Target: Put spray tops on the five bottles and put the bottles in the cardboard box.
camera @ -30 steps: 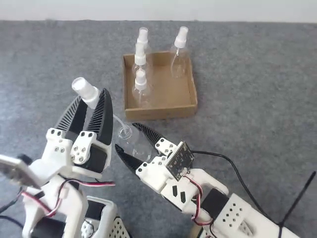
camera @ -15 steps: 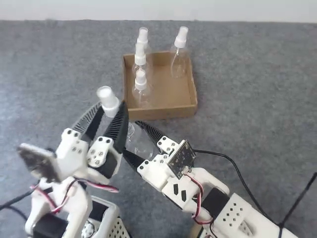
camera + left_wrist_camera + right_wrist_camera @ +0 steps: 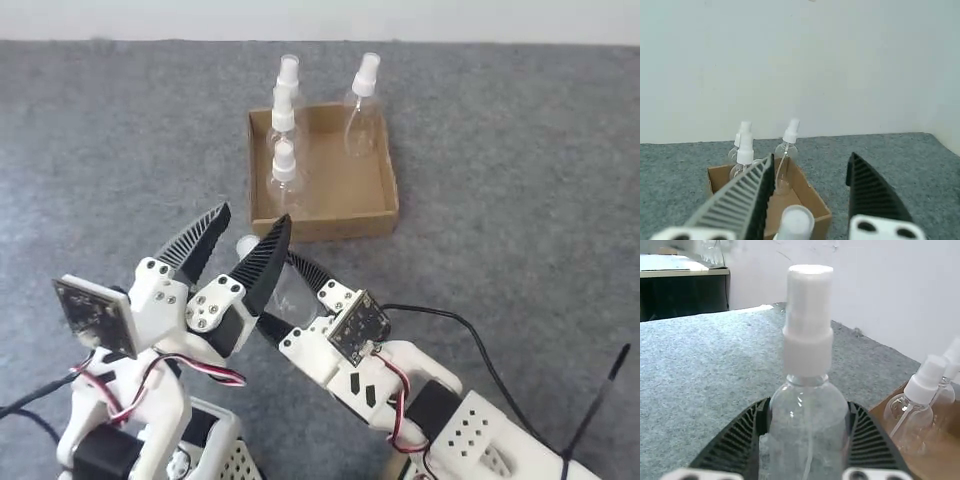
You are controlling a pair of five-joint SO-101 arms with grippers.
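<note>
One bottle [image 3: 807,410] is clamped in the right end effector [image 3: 285,292]. The left end effector [image 3: 812,157] gapes wide above its spray top [image 3: 795,222], gripping nothing.

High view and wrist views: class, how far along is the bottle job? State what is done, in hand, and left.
Done: four capped bottles stand in the cardboard box. In hand: the right gripper is shut on the fifth bottle, whose spray top sits on its neck, with the left gripper open above that top. Left: likely only placing this bottle in the box.
</note>
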